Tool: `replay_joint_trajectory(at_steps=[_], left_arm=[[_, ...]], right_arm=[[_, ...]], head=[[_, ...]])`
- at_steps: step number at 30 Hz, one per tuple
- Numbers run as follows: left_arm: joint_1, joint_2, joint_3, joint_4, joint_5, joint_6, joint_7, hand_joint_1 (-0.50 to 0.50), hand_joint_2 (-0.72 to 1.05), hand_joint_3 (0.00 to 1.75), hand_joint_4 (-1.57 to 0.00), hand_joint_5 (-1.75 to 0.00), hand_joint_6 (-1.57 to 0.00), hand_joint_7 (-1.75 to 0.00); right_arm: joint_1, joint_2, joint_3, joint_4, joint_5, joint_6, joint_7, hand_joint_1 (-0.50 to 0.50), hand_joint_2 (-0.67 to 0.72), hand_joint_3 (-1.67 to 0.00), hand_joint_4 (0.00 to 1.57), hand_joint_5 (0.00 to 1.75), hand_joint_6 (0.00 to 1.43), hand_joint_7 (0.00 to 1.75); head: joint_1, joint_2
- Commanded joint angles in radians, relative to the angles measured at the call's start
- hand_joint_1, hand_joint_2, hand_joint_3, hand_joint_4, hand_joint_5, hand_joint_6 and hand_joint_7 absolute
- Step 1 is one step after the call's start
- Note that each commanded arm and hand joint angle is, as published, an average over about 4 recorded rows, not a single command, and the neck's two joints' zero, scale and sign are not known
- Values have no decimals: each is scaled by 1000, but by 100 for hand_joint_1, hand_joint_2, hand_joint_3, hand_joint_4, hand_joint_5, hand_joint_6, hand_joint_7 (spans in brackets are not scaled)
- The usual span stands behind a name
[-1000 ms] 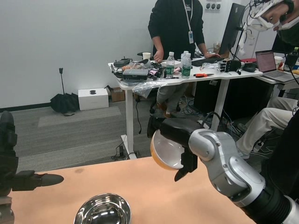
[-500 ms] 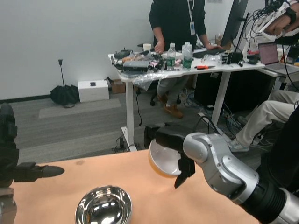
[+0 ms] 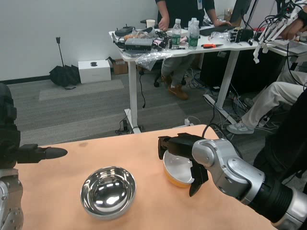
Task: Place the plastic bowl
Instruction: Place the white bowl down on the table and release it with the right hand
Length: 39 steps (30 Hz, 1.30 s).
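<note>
The plastic bowl is orange outside and white inside. It sits low at the table surface, right of centre, and whether it touches the table I cannot tell. My right hand grips it from above and from the right, with fingers over its far rim and one finger down its right side. My left hand waits at the far left edge, fingers pointing up and thumb pointing right, holding nothing.
A shiny steel bowl stands on the orange table left of the plastic bowl. Beyond the far table edge is grey floor, a white desk full of clutter, a standing person and a seated person's leg.
The camera has tilted down. My right hand has lowered the plastic bowl from mid-air to the table surface, turning it from tilted to nearly upright. The left hand has stayed put.
</note>
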Motion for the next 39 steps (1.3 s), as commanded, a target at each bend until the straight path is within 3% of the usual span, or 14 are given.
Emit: replay_joint_trajectory(at_steps=[1,4,5,8,9,11,15,19,22,25,29,32,39], left_arm=[[11,0,2,-3,-5,-3,1,-50,-10,0,0,0,0,0],[11,0,5,-3,-5,-4,1,-50,-10,7,0,0,0,0],[11,0,5,-2,-5,-5,1,-50,-13,9,0,0,0,0],[11,-1,5,0,-5,-6,1,-50,-19,9,0,0,0,0],[11,-1,4,1,-5,-6,1,-50,-19,9,0,0,0,0],[11,-1,3,3,-5,-7,1,-50,-17,9,0,0,0,0],[11,-1,3,6,-7,-9,1,-50,-19,9,0,0,0,0],[12,-1,5,6,-7,-10,1,-50,-15,4,0,0,0,0],[12,-2,6,6,-7,-10,1,-50,-17,2,0,0,0,0],[12,-1,6,6,-7,-10,1,-50,-19,2,0,0,0,0],[12,-1,6,6,-8,-10,1,-50,-10,4,0,0,0,0],[12,-1,6,6,-9,-10,1,-50,-17,7,0,0,0,0],[12,-2,5,11,-9,-10,1,-50,-19,0,0,0,0,0]], right_arm=[[19,14,20,52,-15,-7,2,-50,-59,-151,44,162,6,154],[25,22,30,85,-39,-25,2,-49,-48,-145,46,153,6,154],[28,25,32,91,-55,-33,2,-47,-35,-119,49,136,9,152],[29,26,38,97,-94,-42,2,-42,9,-34,59,58,19,140],[29,26,41,100,-99,-45,2,-42,15,-28,59,44,20,134],[29,26,51,109,-105,-49,2,-42,27,-20,55,29,18,122],[29,26,80,128,-103,-52,2,-43,38,-8,46,22,9,98],[29,29,87,143,-90,-58,13,-46,68,0,14,0,0,66],[29,29,84,150,-88,-75,20,-46,72,0,1,0,0,56],[28,29,70,146,-88,-89,19,-46,72,0,0,0,0,44],[28,33,41,129,-86,-105,14,-50,72,0,0,0,0,14],[29,35,22,114,-86,-106,12,-49,72,0,0,0,0,3],[40,48,-68,56,-38,-107,-29,-50,72,0,0,0,0,0]], head=[[6,-8],[10,-15],[10,-16],[8,-19],[8,-21],[10,-23],[14,-28],[14,-34],[14,-36],[14,-34],[18,-31],[21,-31],[18,-33]])
